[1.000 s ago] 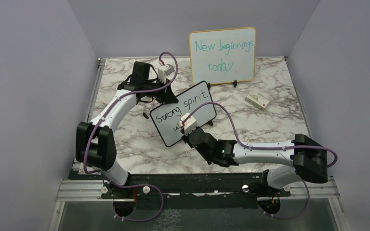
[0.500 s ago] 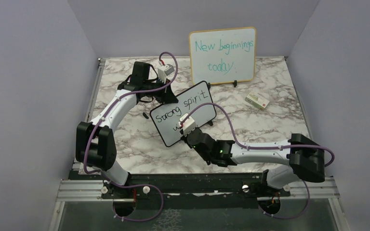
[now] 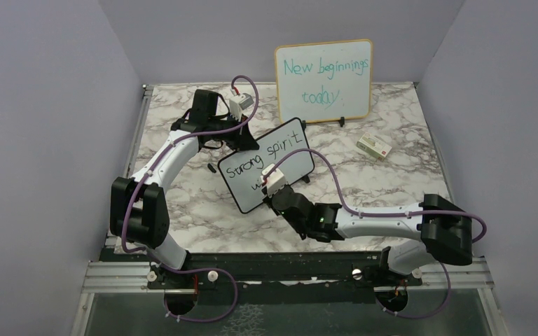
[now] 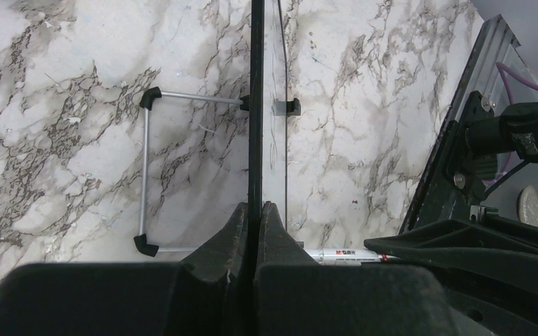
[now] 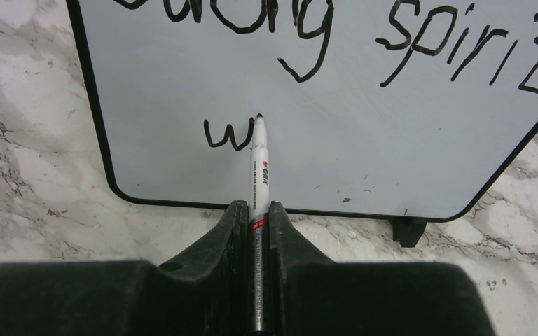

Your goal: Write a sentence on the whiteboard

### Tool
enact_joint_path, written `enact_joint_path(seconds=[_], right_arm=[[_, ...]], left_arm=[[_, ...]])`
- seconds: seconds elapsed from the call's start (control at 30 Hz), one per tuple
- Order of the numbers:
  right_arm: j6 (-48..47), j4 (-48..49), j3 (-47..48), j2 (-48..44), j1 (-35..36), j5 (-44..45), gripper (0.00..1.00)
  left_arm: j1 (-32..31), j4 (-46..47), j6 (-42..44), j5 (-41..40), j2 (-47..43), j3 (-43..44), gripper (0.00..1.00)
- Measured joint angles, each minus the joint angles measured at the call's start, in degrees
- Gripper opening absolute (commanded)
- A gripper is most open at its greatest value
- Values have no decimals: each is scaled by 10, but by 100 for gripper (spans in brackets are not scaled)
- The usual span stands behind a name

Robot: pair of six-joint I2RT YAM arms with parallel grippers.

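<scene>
The small black-framed whiteboard [image 3: 266, 165] stands tilted at the table's middle, with "Strong spirit" in black and a "w" on the second line [image 5: 228, 134]. My left gripper [image 4: 256, 208] is shut on the whiteboard's top edge [image 4: 256, 105], seen edge-on in the left wrist view. My right gripper [image 5: 257, 208] is shut on a white marker [image 5: 258, 168]. The marker's black tip touches the board just right of the "w". In the top view the right gripper [image 3: 274, 187] sits at the board's lower middle part.
A larger wood-framed board [image 3: 324, 80] with teal writing stands at the back. A small box [image 3: 374, 146] lies to the right on the marble table [image 3: 392, 182]. The whiteboard's wire stand [image 4: 145, 154] rests behind it. Purple walls close in both sides.
The right arm has shifted slightly left between the earliest frame and now, with the marker staying at the board. The left arm has not moved.
</scene>
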Motion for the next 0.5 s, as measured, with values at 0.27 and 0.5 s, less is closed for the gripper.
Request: enact_joint_path(seconds=[0.27,0.5], right_arm=[[4,1,-25,-27,-9,-14,0],[9,1,-38,-31,-11,-30,0]], left_arm=[[0,-2,0,1,0,0,0],[0,-2,0,1,0,0,0]])
